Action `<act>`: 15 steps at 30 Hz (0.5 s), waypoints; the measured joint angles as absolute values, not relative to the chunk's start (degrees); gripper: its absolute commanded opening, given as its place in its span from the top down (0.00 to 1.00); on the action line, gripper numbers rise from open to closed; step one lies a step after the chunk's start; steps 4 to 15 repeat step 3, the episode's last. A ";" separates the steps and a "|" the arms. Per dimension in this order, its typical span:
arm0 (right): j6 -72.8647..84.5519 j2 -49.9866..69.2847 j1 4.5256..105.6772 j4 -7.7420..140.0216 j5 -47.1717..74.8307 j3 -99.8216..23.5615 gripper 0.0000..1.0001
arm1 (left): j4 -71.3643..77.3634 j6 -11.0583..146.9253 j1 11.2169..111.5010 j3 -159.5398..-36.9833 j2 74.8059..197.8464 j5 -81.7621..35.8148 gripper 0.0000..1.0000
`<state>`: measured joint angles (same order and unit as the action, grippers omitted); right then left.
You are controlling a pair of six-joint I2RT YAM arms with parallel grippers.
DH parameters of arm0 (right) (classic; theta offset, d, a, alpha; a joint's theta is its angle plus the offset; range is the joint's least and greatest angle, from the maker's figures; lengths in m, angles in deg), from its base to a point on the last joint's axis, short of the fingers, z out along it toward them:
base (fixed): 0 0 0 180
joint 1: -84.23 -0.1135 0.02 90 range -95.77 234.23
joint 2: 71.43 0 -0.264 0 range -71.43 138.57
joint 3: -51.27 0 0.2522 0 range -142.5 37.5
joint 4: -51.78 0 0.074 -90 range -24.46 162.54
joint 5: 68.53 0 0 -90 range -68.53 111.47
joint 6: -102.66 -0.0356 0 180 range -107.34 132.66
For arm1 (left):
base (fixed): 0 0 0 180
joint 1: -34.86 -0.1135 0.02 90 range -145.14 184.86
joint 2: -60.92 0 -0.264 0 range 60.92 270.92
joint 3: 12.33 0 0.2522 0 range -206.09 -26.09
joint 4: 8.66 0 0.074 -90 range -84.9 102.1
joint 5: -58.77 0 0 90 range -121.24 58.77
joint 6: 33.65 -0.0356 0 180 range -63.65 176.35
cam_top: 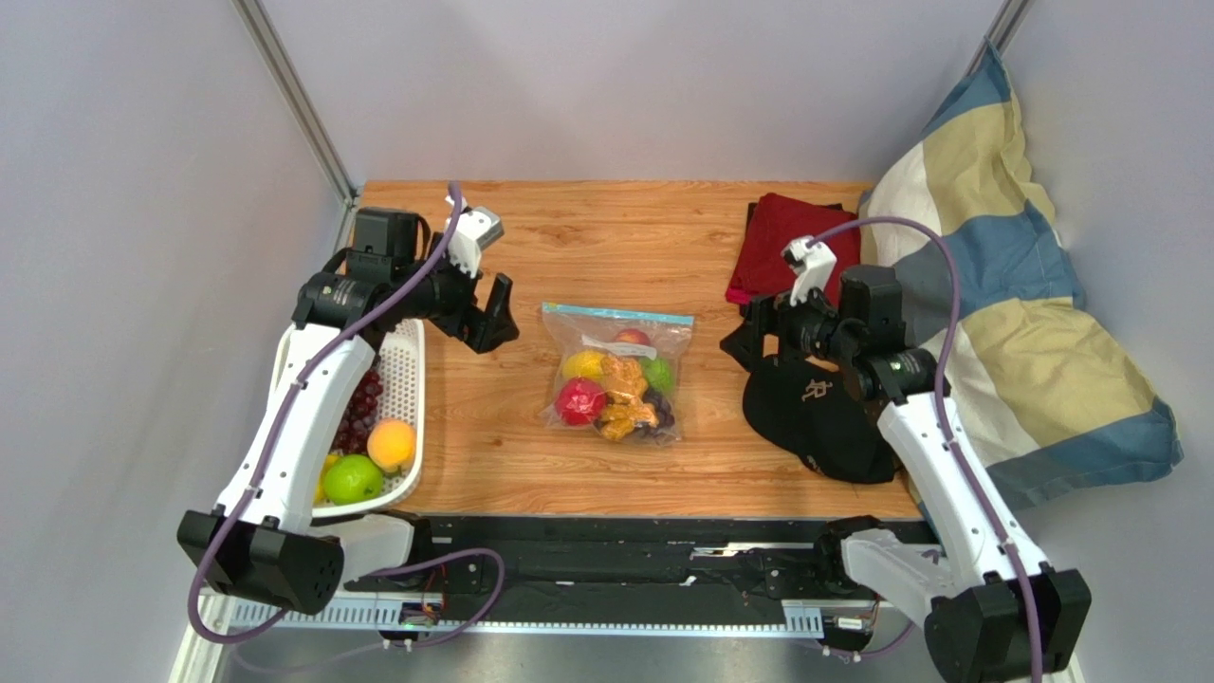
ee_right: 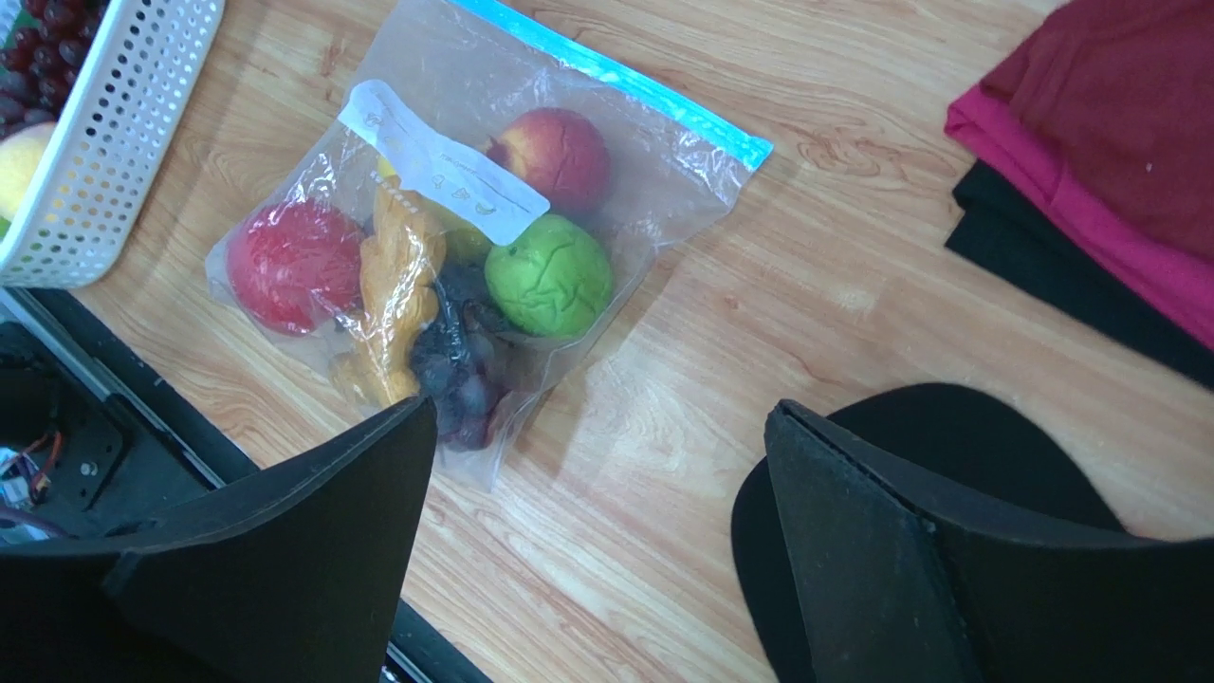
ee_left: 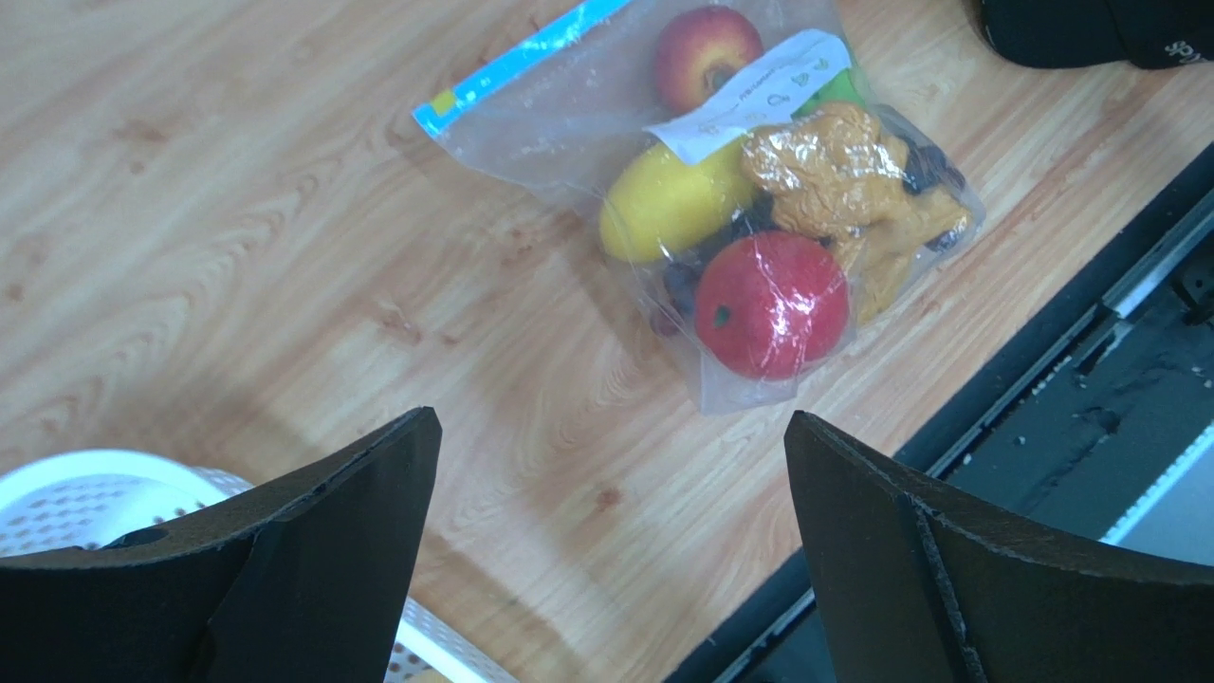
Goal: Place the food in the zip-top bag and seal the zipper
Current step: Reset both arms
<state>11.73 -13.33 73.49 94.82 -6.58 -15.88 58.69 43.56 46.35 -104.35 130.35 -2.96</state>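
Note:
The clear zip-top bag [cam_top: 616, 370] lies flat in the middle of the table, its light blue zipper [cam_top: 616, 313] along the far edge. Inside it are a red apple [ee_left: 770, 303], a yellow fruit [ee_left: 670, 199], a peach [ee_right: 559, 154], a green apple [ee_right: 550, 276], an orange lumpy cluster [ee_left: 834, 164] and dark grapes [ee_right: 453, 349]. More food sits in the white basket [cam_top: 405, 373]: grapes [cam_top: 356, 410], an orange peach [cam_top: 391, 444], a green apple [cam_top: 352, 478]. My left gripper [cam_top: 489, 316] is open and empty, left of the bag. My right gripper [cam_top: 753, 342] is open and empty, right of it.
A black cap [cam_top: 815, 410] lies under the right arm, at the table's right front. A folded dark red cloth [cam_top: 784, 245] lies at the back right. A blue and cream pillow [cam_top: 1019, 306] leans beyond the table's right edge. Grey walls enclose the table.

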 measured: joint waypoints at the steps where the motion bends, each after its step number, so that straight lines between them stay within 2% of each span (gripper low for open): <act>1: 10.99 -14.57 73.88 94.84 -6.60 -14.64 0.10 | 58.62 44.19 46.35 -103.70 130.44 -2.96 0.01; 15: 9.96 -16.89 74.53 95.13 -6.58 -13.11 0.10 | 58.69 45.31 46.30 -102.82 130.79 -3.23 0.01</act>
